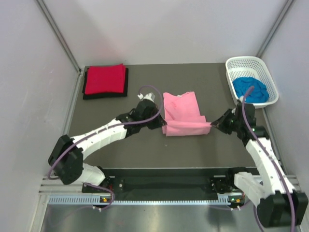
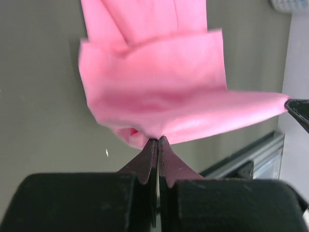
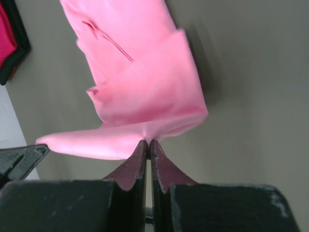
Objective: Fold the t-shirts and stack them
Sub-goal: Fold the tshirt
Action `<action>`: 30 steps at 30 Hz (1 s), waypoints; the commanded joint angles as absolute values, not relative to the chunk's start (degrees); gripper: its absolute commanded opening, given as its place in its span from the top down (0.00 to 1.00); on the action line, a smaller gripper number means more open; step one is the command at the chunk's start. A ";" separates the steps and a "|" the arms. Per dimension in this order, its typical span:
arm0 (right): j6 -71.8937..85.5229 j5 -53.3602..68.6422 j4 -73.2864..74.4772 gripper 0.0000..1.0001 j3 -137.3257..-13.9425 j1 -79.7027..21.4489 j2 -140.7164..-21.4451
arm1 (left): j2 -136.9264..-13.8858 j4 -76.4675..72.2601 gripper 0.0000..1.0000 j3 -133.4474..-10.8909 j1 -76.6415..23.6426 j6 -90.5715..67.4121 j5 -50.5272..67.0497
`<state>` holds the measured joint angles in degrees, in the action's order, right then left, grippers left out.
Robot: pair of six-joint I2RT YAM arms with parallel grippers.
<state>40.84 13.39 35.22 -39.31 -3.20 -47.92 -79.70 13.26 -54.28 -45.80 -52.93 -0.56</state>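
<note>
The pink t-shirt (image 1: 182, 113) lies mid-table, its near edge lifted and stretched between both grippers. My left gripper (image 1: 162, 126) is shut on the near left corner of the pink t-shirt (image 2: 154, 96), pinching cloth at its tips (image 2: 158, 140). At the near right corner, my right gripper (image 1: 211, 125) is shut on the pink t-shirt (image 3: 140, 92), with the fabric caught at its tips (image 3: 148, 142). A folded red t-shirt (image 1: 105, 78) sits on a folded black t-shirt (image 1: 87, 94) at the back left. A bright blue t-shirt (image 1: 250, 88) is bunched in the basket.
The white lattice basket (image 1: 271, 82) stands at the back right, near the right wall. Metal frame posts run up the back corners. A rail (image 1: 164, 183) lies along the table's near edge between the arm bases.
</note>
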 commanded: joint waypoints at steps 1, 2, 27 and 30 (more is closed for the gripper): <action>35.52 15.54 24.88 1.00 -47.80 -2.90 -56.75 | -83.57 12.30 1.00 -61.07 -39.66 -48.17 3.78; 35.07 15.82 23.74 1.00 -50.77 -2.90 -61.39 | -85.93 12.39 1.00 -64.13 -38.59 -46.68 3.95; 33.05 26.72 8.79 0.91 -92.19 -2.02 -118.12 | -131.21 -2.63 0.84 -104.58 -19.52 -42.01 22.32; 30.25 27.94 11.14 0.82 -97.02 -1.50 -121.28 | -133.68 -2.29 0.74 -108.36 -18.20 -40.44 25.75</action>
